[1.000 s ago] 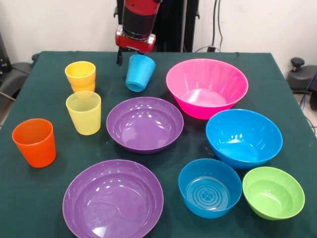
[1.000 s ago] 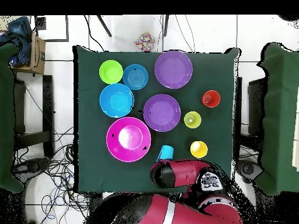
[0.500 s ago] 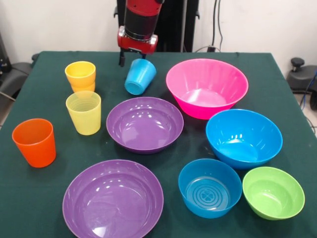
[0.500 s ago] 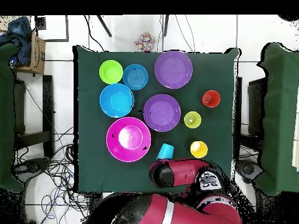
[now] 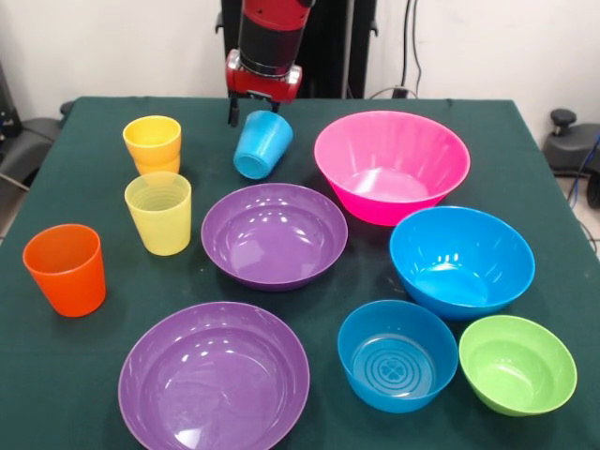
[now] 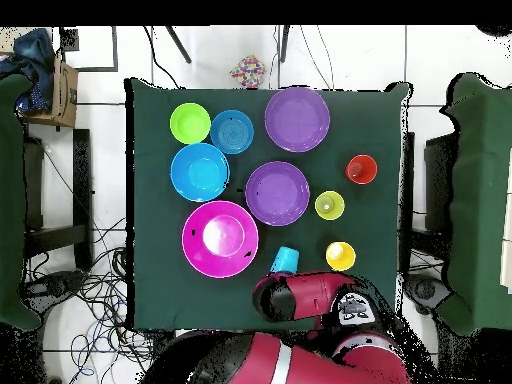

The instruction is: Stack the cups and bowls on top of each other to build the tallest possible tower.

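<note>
My gripper [image 5: 253,116] hangs at the far side of the table, open at the light blue cup [image 5: 262,145], which tilts with its mouth down toward the near left. One finger [image 5: 233,114] shows left of the cup; the other is hidden behind it. Left of it stand two amber-yellow cups [image 5: 152,142], one nested in the other, then the ribbed pale yellow cup [image 5: 158,213] and the orange cup [image 5: 66,269]. The two purple bowls [image 5: 274,234] [image 5: 214,377], the pink bowl [image 5: 391,165], the big blue bowl [image 5: 461,260], the small blue bowl [image 5: 397,354] and the green bowl [image 5: 517,364] all sit apart, none stacked.
A dark green cloth covers the table [image 5: 84,375]. From overhead, the arm [image 6: 300,297] reaches in over the table's bottom edge, with the light blue cup [image 6: 284,260] between the pink bowl [image 6: 220,238] and the amber-yellow cups [image 6: 340,256]. Chairs and cables surround the table.
The gripper has shifted a little to the right in the front view. The light blue cup has tilted further over.
</note>
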